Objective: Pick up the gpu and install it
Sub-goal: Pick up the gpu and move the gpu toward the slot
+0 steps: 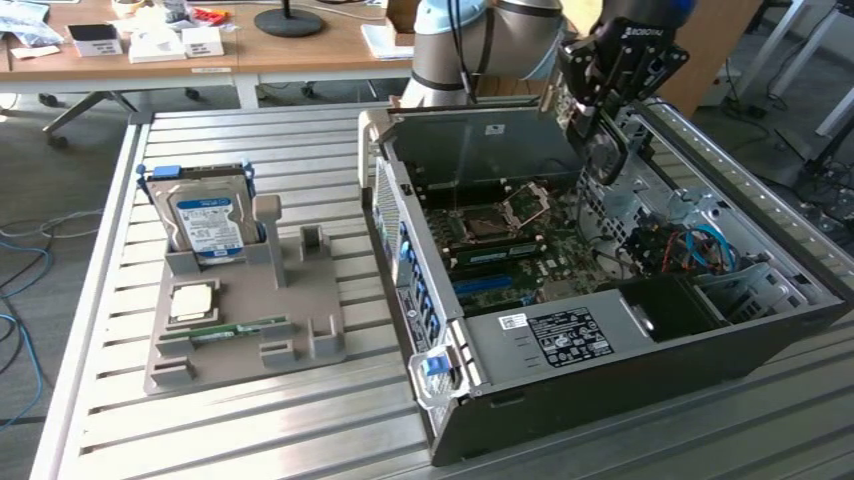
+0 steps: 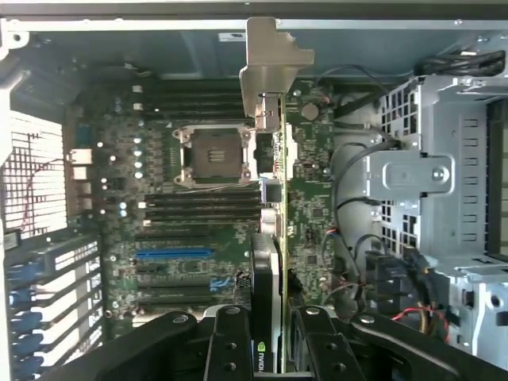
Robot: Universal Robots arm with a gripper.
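The black robot gripper (image 2: 268, 343) is clamped on the thin green-and-black gpu (image 2: 267, 270) with its silver bracket. The card hangs edge-on above the green motherboard (image 2: 111, 198), and its long axis seems to run across the slots.

We note green gpu card (image 2: 268, 278) with dull silver metal bracket (image 2: 274, 59); ribbed matt aluminium table (image 1: 267, 430); matt grey plastic tray (image 1: 314, 345).
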